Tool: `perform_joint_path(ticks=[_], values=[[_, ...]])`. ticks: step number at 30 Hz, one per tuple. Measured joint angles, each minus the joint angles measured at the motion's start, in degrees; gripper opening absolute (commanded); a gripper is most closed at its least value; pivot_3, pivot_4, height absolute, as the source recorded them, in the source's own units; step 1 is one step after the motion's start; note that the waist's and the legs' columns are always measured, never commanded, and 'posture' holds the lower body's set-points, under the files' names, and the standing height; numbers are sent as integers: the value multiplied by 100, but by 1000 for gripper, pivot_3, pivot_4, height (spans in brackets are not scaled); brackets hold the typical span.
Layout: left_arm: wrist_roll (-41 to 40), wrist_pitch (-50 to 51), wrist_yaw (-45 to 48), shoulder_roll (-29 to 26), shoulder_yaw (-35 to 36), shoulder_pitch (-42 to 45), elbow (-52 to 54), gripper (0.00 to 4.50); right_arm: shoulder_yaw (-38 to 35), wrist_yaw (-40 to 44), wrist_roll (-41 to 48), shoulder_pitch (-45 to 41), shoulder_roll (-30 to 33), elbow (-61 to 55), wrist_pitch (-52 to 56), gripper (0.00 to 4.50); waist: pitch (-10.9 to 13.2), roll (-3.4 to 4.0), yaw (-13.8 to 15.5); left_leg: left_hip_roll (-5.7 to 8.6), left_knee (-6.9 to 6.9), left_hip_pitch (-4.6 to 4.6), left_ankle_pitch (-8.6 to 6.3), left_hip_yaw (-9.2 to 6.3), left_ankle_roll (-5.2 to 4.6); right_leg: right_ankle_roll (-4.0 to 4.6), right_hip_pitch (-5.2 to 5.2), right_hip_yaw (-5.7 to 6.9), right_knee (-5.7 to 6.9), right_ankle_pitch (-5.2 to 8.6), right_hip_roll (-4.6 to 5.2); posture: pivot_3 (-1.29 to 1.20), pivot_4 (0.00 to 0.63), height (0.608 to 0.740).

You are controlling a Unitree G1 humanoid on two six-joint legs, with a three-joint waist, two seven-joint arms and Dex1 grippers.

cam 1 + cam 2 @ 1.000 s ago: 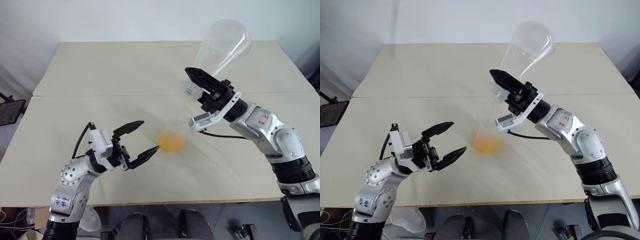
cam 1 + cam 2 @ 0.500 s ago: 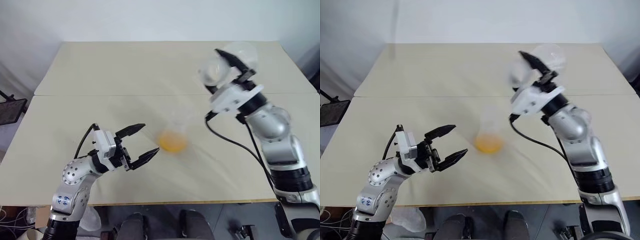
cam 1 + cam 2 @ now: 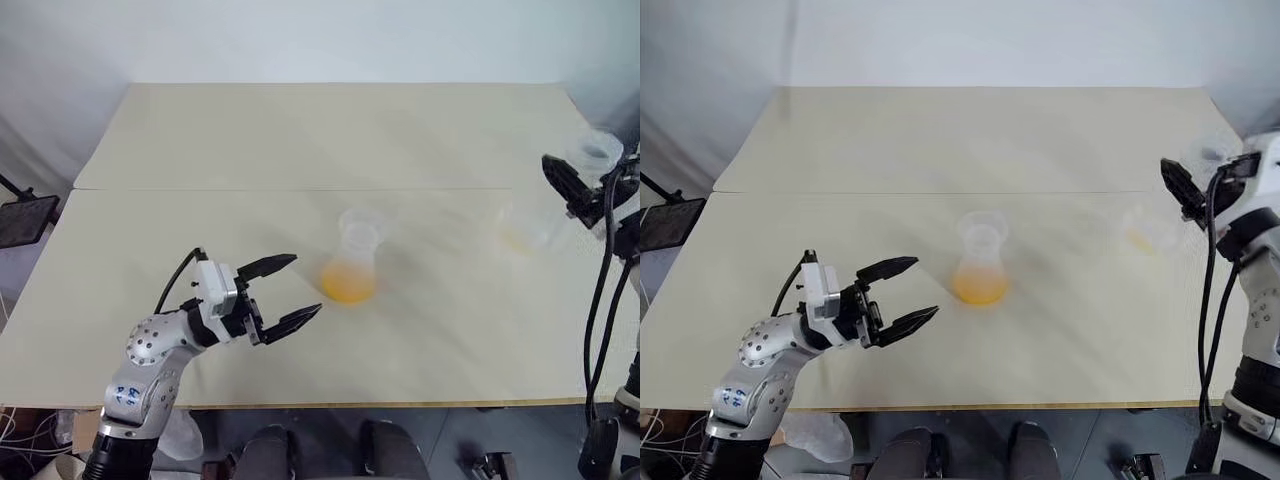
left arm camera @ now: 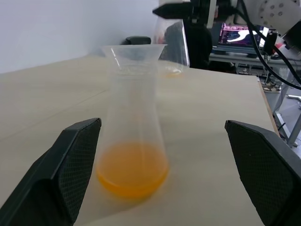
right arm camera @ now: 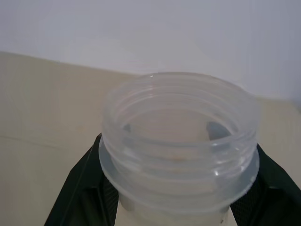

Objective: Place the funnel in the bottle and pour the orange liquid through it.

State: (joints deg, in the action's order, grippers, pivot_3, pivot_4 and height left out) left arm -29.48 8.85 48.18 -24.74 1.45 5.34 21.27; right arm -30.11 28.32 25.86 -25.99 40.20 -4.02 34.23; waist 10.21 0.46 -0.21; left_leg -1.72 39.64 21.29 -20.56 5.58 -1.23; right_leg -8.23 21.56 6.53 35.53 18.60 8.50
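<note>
R arm has swung out to the table's right edge since 1 s ago, taking the big flask off the bottle's mouth; L arm unchanged.

Near: left gripper (image 3: 284,293) jaws spread wide, holding nothing, just beside the bottle (image 3: 354,262). Bottle upright mid-table (image 3: 250,140), funnel (image 4: 134,51) seated in its neck, orange liquid (image 3: 348,287) pooled in its base.

Far right: right gripper (image 3: 566,186) clamped on the large flask (image 5: 181,141) neck; a faint orange trace is left in it.

Judgement: funnel in, pour about done; only setting the flask down is left.
</note>
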Motion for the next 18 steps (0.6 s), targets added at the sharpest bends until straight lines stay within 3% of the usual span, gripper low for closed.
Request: perform_joint_path(ticks=[7, 14, 18], values=[[-12, 102, -8, -16, 10, -56, 37, 4500, -178, -306, -203, 607, 5, 360, -218, 2476, 0, 0, 52, 6, -4, 3, 0, -2, 0, -1, 2, 1, -3, 0, 1, 0, 150, 740], [-24, 144, -113, -21, 50, -243, 84, 4500, -1228, -925, -108, 1264, -391, 113, -639, 2476, 0, 1, 118, 4, -4, 1, 1, 5, 2, -2, 1, -4, -9, -1, -3, 0, 150, 740], [-40, 202, -104, -21, 26, -148, 80, 4500, -1439, -1169, -121, 1393, -521, 309, -958, 2476, -1, 1, 115, 2, -4, -4, 2, 17, 3, -2, 1, -12, -10, -1, -6, 0, 150, 740]])
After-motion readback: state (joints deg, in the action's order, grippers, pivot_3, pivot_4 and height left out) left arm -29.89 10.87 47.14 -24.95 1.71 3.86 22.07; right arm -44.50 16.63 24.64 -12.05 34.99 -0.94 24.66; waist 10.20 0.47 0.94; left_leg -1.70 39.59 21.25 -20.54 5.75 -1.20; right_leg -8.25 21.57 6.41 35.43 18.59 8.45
